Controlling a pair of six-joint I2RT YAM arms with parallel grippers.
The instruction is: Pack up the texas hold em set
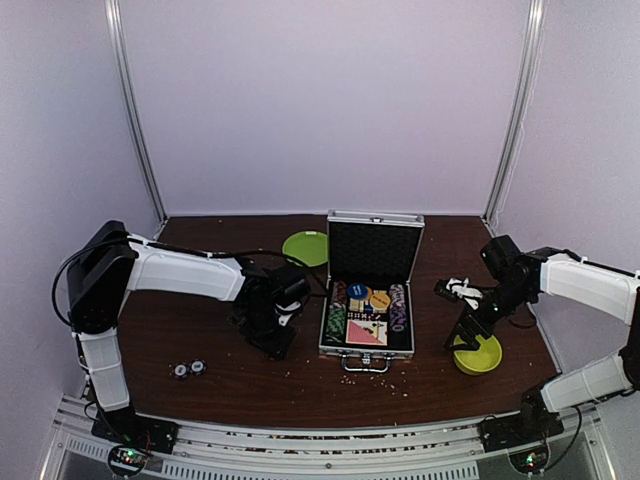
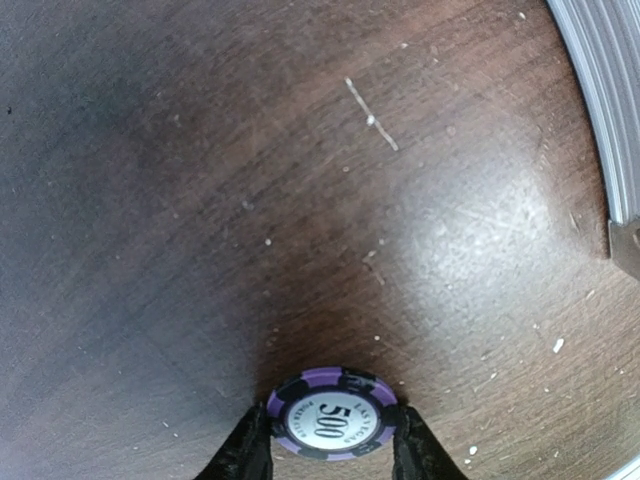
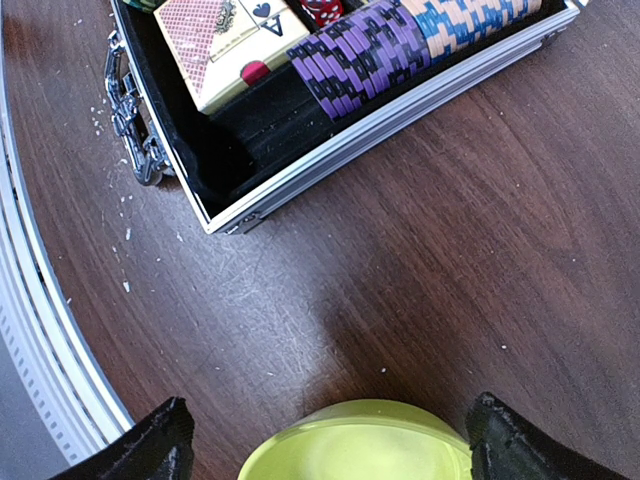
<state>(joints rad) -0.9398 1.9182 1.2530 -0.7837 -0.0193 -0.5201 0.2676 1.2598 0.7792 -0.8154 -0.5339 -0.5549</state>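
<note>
1. Purple chip [image 2: 331, 425], marked 500, lies face up on the dark wooden surface [image 2: 300, 200], directly between the fingers of the left pincer [image 2: 331, 418].
2. Left pincer: narrowed partway, with one finger [image 2: 245, 450] against each side of the purple chip, gripping it by its edges.
3. Right pincer [image 3: 335, 445]: spread to its widest and holding nothing. The yellow-green bowl [image 3: 350, 460] sits directly beneath it, between the fingers.
4. Silver case [image 3: 420, 103]: stands open on the surface ahead of the right pincer. In the overhead view it sits between the two pincers.
5. Case contents, nearest the right pincer first: chip rows [image 3: 355, 55] standing on edge in purple, orange and blue, then a card deck [image 3: 225, 40] beyond them.
6. Lid [image 1: 375, 250]: upright at the far side of the case.
7. Green plate [image 1: 305, 247]: flat on the surface beyond the left pincer, just beside the lid.
</note>
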